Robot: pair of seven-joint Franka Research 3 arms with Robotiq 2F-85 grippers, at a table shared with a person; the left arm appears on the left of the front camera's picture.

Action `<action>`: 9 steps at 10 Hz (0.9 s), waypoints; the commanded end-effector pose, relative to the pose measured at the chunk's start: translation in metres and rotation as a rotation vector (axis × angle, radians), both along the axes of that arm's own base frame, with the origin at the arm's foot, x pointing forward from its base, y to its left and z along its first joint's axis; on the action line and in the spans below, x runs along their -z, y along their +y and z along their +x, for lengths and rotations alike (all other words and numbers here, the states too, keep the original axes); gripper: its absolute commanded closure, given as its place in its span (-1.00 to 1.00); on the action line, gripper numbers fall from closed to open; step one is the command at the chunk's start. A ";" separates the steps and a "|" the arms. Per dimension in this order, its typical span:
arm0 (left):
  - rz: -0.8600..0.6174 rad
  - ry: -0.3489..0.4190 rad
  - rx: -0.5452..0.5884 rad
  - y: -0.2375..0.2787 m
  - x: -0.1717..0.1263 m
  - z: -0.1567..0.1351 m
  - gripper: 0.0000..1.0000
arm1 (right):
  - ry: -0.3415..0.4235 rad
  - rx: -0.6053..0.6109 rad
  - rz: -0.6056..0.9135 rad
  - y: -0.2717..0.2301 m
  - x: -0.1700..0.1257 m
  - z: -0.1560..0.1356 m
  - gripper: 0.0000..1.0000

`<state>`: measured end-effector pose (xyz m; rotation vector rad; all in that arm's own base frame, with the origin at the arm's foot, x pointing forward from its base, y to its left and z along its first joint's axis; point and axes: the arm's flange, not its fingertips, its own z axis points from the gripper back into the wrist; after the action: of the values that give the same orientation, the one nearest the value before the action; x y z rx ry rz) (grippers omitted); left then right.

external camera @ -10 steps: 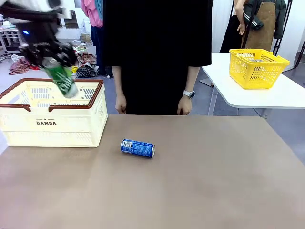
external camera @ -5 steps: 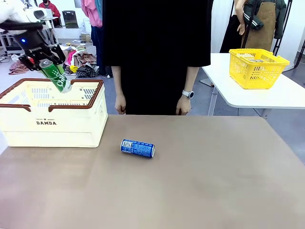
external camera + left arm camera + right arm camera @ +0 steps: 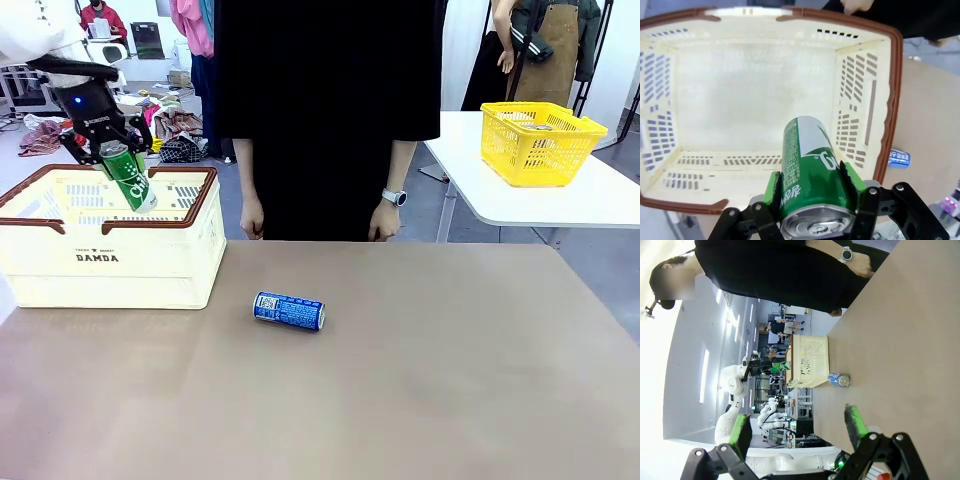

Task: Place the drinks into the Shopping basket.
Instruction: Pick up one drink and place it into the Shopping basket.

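While right tool (image 3: 797, 423) gapes, left tool (image 3: 811, 186) clamps green can (image 3: 805, 150) over Shopping basket (image 3: 110, 262).

Lab-like work hall: white side table (image 3: 560, 205), hung clothes (image 3: 192, 25), floor clutter (image 3: 176, 132).

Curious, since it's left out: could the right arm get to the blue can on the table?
Probably yes: the right gripper is open and empty, and the blue can lies alone on the table.

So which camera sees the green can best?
The left wrist view: the green can is big and close, clamped in the left gripper above the Shopping basket. The front view shows it smaller, tilted; the right wrist view shows a tiny far-off speck.
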<state>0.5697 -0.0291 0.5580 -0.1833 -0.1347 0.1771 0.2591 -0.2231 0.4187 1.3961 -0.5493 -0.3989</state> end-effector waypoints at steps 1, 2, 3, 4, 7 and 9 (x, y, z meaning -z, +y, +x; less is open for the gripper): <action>-0.014 -0.040 0.009 0.008 0.004 0.003 1.00 | -0.006 -0.003 0.003 0.000 -0.002 0.000 -1.00; -0.014 -0.040 0.009 0.008 0.004 0.003 1.00 | -0.006 -0.003 0.003 0.000 -0.002 0.000 -1.00; 0.000 -0.003 0.000 0.002 0.003 0.002 1.00 | -0.006 -0.003 0.003 0.000 -0.002 0.000 -1.00; 0.039 -0.050 0.140 -0.013 0.005 0.006 1.00 | -0.006 -0.003 0.003 0.000 -0.002 0.000 -1.00; 0.073 0.065 0.304 -0.028 0.057 0.051 1.00 | -0.006 -0.003 0.003 0.000 -0.002 0.000 -1.00; 0.096 0.098 0.333 -0.039 0.082 0.064 1.00 | -0.006 -0.003 0.003 0.000 -0.002 0.000 -1.00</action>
<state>0.6224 -0.0697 0.4596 -0.1270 -0.0178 -0.1252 0.2591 -0.2229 0.4187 1.3963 -0.5488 -0.3984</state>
